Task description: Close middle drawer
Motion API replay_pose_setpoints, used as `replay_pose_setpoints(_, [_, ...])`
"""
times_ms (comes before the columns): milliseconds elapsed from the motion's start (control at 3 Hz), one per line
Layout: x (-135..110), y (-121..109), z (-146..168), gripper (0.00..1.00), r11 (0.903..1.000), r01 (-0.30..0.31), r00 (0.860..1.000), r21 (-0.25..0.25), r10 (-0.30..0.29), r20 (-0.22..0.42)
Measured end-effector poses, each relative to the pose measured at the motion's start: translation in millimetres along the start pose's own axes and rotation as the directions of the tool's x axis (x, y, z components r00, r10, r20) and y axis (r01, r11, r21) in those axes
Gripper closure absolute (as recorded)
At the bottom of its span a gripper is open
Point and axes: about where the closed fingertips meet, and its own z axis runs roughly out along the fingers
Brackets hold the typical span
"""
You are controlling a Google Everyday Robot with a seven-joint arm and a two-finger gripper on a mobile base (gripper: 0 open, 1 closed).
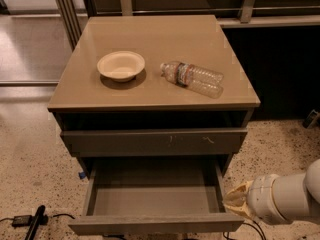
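The middle drawer [150, 196] is pulled far out of the grey-brown cabinet, showing its smooth grey inside; its plain front panel [150, 224] lies near the bottom edge of the camera view. Above it sits the taller drawer front with pale scratch marks [155, 142], nearly shut. My gripper [235, 200] is at the lower right, on the end of the white arm [285, 196]. It sits just outside the open drawer's right side, close to its front right corner.
On the cabinet top [150, 34] stand a pale bowl [121, 65] and a clear plastic bottle [192, 78] lying on its side. Black cables [30, 220] lie on the speckled floor at lower left. A dark wall and rails run behind and to the right.
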Motion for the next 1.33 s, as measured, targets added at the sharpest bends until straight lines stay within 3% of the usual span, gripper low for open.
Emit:
replay_pose_setpoints(333, [24.0,-2.5,42.6,1.0,0.9997,0.002,1.0,0.022,-0.002,0.025])
replay_pose_setpoints(667, [40.1,-11.6,78.7,1.0,0.9999,0.006,0.999,0.008,-0.006,0.036])
replay_pose_setpoints(1333, [42.2,-6.8,90.3,1.0,0.9999,0.01,0.999,-0.003,-0.01,0.03])
